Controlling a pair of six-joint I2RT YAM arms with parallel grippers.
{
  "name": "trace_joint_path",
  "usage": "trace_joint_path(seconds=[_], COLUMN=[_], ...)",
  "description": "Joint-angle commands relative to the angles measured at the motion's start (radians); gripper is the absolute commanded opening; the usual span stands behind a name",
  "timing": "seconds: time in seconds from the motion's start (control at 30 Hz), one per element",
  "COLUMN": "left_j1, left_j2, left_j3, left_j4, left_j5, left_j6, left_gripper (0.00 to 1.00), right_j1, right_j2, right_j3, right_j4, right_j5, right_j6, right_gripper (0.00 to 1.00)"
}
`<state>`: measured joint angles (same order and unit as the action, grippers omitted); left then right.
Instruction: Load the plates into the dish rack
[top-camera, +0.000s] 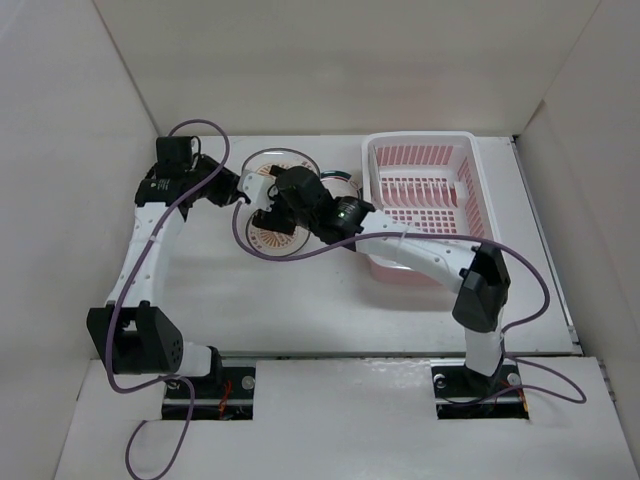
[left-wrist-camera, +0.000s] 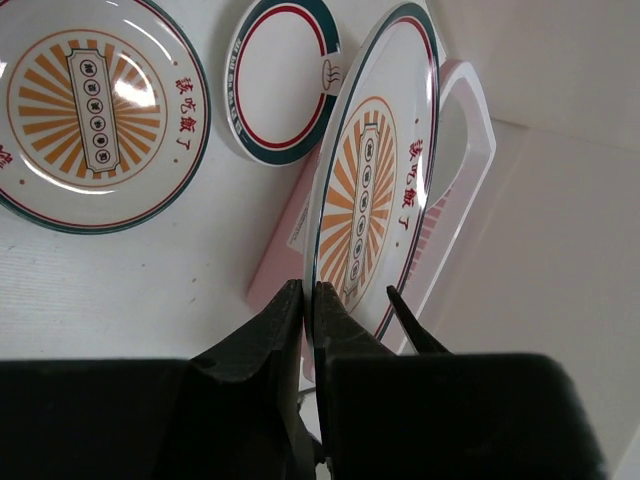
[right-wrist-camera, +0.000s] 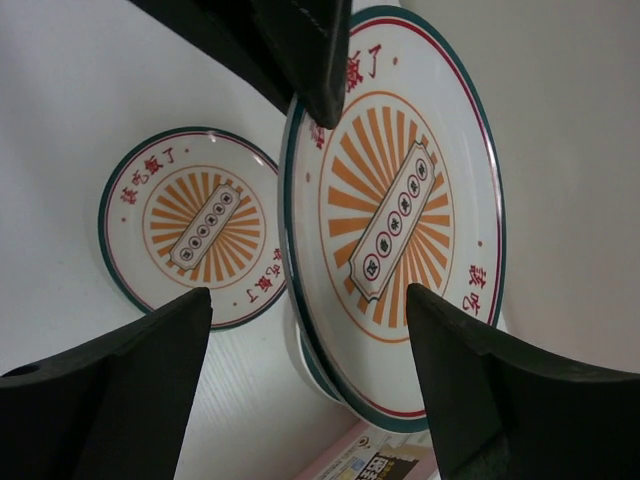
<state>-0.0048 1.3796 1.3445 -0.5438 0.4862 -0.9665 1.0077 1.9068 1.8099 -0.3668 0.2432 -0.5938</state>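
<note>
My left gripper (left-wrist-camera: 308, 287) is shut on the rim of a sunburst plate (left-wrist-camera: 375, 200) and holds it on edge above the table. My right gripper (right-wrist-camera: 308, 292) is open, with one finger on each side of that plate (right-wrist-camera: 400, 210) and not touching it. A second sunburst plate (right-wrist-camera: 195, 225) lies flat on the table. The green-rimmed plate (left-wrist-camera: 283, 80) lies beside the pink dish rack (left-wrist-camera: 460, 150). In the top view both grippers meet left of the rack (top-camera: 420, 190), the left (top-camera: 250, 190) and the right (top-camera: 272, 207). The thin-ringed plate (top-camera: 290, 160) behind them is the one my left gripper holds.
White walls close in the table on the left, back and right. The rack stands at the back right with a label (right-wrist-camera: 400, 465) on its side. Purple cables loop over both arms and across the flat sunburst plate (top-camera: 272, 238).
</note>
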Motion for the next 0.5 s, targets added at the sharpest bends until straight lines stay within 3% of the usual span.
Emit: trace_joint_path(seconds=[0.0, 0.17, 0.3, 0.47], left_j1=[0.003, 0.003, 0.003, 0.014], left_j2=[-0.036, -0.036, -0.036, -0.036], left_j3=[0.056, 0.056, 0.056, 0.056], left_j4=[0.033, 0.033, 0.033, 0.051], left_j5=[0.031, 0.031, 0.031, 0.031], left_j6=[-0.023, -0.023, -0.014, -0.014], left_gripper=[0.0, 0.0, 0.0, 0.0], right_j1=[0.005, 0.005, -0.004, -0.004], right_j2=[0.0, 0.009, 0.009, 0.0], right_j3=[0.011, -0.023, -0.044, -0.063], right_j4=[0.121, 0.156, 0.186, 0.195], right_j5=[0.082, 0.116, 0.137, 0.137], right_j6=[-0.006, -0.006, -0.006, 0.003], right_gripper=[0.82, 0.61, 0.24, 0.1])
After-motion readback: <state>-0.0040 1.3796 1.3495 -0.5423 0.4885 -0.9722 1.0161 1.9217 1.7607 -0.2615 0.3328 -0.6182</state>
